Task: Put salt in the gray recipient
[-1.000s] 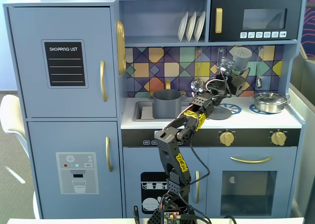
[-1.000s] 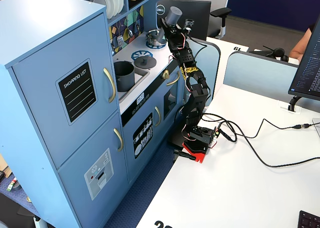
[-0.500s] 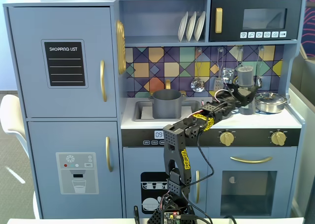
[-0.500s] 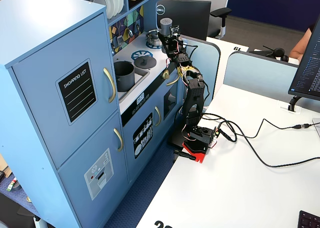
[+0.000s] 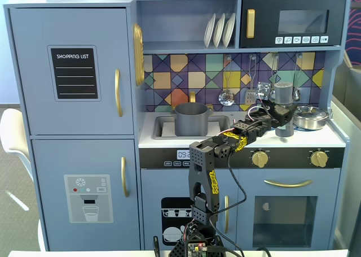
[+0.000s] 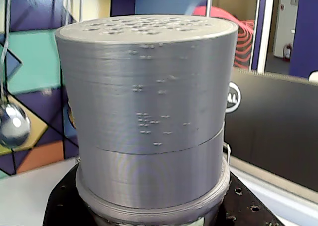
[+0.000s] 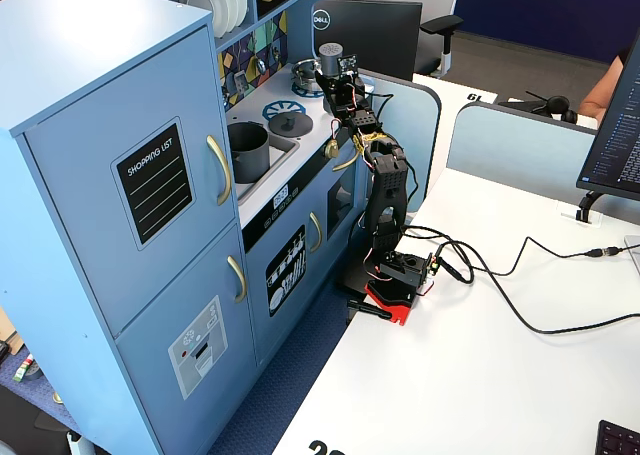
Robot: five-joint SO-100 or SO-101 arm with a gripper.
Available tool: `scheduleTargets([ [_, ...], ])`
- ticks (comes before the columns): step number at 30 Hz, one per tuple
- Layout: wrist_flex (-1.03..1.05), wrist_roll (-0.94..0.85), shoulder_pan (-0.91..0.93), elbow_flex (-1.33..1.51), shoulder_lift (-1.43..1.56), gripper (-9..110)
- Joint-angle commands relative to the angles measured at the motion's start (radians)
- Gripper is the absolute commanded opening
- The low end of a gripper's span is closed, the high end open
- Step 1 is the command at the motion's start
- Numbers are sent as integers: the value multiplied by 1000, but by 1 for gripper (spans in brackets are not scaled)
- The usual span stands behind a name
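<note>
The salt shaker (image 5: 284, 107) is a tall gray cylinder with a perforated top, upright at the right of the toy kitchen counter. It fills the wrist view (image 6: 149, 112) and shows in the other fixed view (image 7: 330, 59). My gripper (image 5: 276, 117) is shut on its lower body, with black fingers (image 6: 62, 206) on both sides of it (image 6: 149, 213). Its base is about at counter level; I cannot tell whether it touches. The gray pot (image 5: 190, 118) with side handles stands in the sink to the left, apart from the gripper, and also appears in the other fixed view (image 7: 247, 147).
A shiny silver pan (image 5: 310, 117) sits right beside the shaker. Utensils (image 5: 227, 96) hang on the tiled back wall above the counter. A flat gray lid (image 7: 291, 124) lies on the stove between pot and shaker. The microwave shelf (image 5: 293, 21) overhangs the area.
</note>
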Motion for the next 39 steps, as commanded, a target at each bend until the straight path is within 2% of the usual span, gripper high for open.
scheduleTargets([
  [1, -41, 6, 11, -6, 9, 0],
  [17, -74, -12, 31, 77, -11, 1],
  [19, -74, 2, 38, 87, -6, 5],
  [23, -72, 97, 58, 100, 8, 30],
  [28, -69, 115, 63, 110, 21, 47],
  [39, -15, 84, 69, 202, 167, 53],
])
